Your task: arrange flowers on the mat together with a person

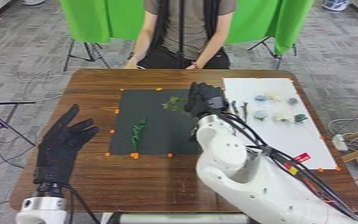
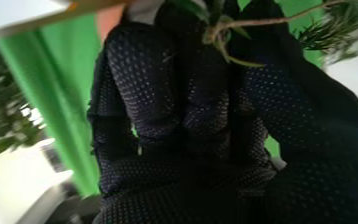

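Note:
My right hand [image 1: 206, 99] is over the right part of the dark mat [image 1: 162, 145], beside the white sheet. A green leafy sprig [image 1: 173, 104] extends from its fingers toward the mat's upper middle. In the right wrist view, the thumb and fingers of my right hand [image 2: 193, 100] pinch the sprig's brown stem [image 2: 260, 22]. Another long green sprig [image 1: 138, 134] lies on the mat's left part. My left hand [image 1: 62, 142], fingers straight and spread, is left of the mat over the wooden table [image 1: 95, 192].
On the white sheet [image 1: 286, 140] at the right are pale and bluish flower heads [image 1: 282, 116] and thin dark stems [image 1: 244, 109]. Orange markers [image 1: 135, 155] line the mat's edges. My right arm lies across the sheet's near left part.

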### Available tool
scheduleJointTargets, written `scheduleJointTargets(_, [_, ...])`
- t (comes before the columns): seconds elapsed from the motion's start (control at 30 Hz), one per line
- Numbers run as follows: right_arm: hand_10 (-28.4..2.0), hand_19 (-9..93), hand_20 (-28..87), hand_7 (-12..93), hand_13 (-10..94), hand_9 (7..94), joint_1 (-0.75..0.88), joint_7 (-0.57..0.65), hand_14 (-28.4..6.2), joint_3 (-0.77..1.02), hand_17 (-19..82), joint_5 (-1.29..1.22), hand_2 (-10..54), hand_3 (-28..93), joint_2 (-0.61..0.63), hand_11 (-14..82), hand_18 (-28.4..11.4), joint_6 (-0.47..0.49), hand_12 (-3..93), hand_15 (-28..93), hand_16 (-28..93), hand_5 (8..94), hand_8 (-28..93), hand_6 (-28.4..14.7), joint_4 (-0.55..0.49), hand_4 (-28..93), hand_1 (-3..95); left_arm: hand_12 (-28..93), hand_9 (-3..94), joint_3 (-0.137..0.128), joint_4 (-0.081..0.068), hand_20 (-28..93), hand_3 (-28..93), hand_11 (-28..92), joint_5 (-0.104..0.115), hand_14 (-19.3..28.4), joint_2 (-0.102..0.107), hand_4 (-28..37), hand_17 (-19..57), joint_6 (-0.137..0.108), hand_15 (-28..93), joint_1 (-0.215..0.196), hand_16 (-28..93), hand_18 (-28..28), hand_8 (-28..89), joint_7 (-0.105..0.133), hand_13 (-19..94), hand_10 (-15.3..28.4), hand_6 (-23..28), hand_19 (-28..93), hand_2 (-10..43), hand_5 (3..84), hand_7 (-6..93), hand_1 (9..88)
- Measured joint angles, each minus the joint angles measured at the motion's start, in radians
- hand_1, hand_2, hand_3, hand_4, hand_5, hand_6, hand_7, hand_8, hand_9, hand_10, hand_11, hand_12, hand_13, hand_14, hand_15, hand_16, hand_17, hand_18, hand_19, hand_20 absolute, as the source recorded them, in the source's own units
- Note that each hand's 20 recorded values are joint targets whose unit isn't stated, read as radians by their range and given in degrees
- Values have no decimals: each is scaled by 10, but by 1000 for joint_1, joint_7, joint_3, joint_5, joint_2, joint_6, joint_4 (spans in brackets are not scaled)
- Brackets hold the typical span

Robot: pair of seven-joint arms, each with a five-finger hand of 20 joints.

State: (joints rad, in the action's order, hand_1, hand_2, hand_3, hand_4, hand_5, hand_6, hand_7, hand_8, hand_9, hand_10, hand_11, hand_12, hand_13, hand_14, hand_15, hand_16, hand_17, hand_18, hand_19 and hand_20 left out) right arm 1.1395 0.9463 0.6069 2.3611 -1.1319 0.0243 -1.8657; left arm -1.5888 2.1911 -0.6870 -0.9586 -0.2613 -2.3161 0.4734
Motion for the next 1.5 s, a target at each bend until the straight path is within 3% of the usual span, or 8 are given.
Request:
scheduleJointTargets(0.33, [-113, 812, 138, 243, 764, 904, 5, -26, -105, -92, 236, 16, -95, 644, -51, 373, -225, 99, 222, 672, 188, 865, 22, 0, 80, -269, 536, 115, 376, -3, 4, -80, 746, 283, 4, 257, 6, -259, -27, -4, 537, -3, -94, 265, -87, 7, 304, 199, 76, 706, 87, 335, 118, 228])
scheduleJointTargets(0.6, [-120, 834, 134, 244, 774, 917, -8, -8, -118, -106, 242, 30, -95, 629, -92, 386, -240, 304, 225, 691, 190, 880, 32, -6, 106, -257, 528, 115, 376, 22, 4, -80, 746, 283, 13, 257, 35, -259, -27, -25, 537, 10, -94, 265, -89, 24, 304, 198, 77, 707, 87, 336, 120, 228])
scheduleJointTargets(0.9, [-121, 880, 69, 209, 811, 937, -22, 35, -116, -106, 272, 29, -65, 636, -139, 411, -256, 298, 220, 696, 188, 911, 15, 0, 115, -242, 476, 115, 376, 35, 4, -80, 747, 282, 19, 257, 51, -258, -27, -34, 537, 23, -94, 266, -89, 29, 304, 198, 77, 707, 87, 336, 121, 228])
scheduleJointTargets(1.07, [-120, 906, -1, 196, 829, 937, -24, 50, -116, -101, 288, 14, -39, 639, -147, 428, -263, 299, 203, 684, 193, 924, -121, 1, 114, -227, 427, 115, 376, 38, 4, -80, 748, 283, 20, 257, 54, -257, -27, -36, 537, 25, -94, 266, -90, 30, 304, 198, 77, 708, 87, 336, 122, 228])
scheduleJointTargets(1.27, [-123, 916, -31, 184, 847, 937, -12, 50, -116, -78, 296, 5, 20, 588, -161, 436, -265, 304, 189, 664, 195, 936, -135, -4, 113, -226, 382, 115, 375, 41, 3, -81, 749, 282, 19, 257, 54, -257, -27, -37, 537, 29, -94, 265, -90, 25, 304, 199, 77, 708, 88, 337, 122, 229])
scheduleJointTargets(1.5, [-123, 919, -45, 166, 847, 937, -4, 47, -117, -76, 297, -1, 32, 584, -166, 425, -265, 269, 184, 652, 195, 918, -133, -7, 110, -219, 362, 115, 376, 47, 2, -81, 748, 283, 18, 258, 54, -256, -27, -36, 538, 39, -94, 265, -90, 22, 303, 199, 77, 707, 89, 337, 122, 230])
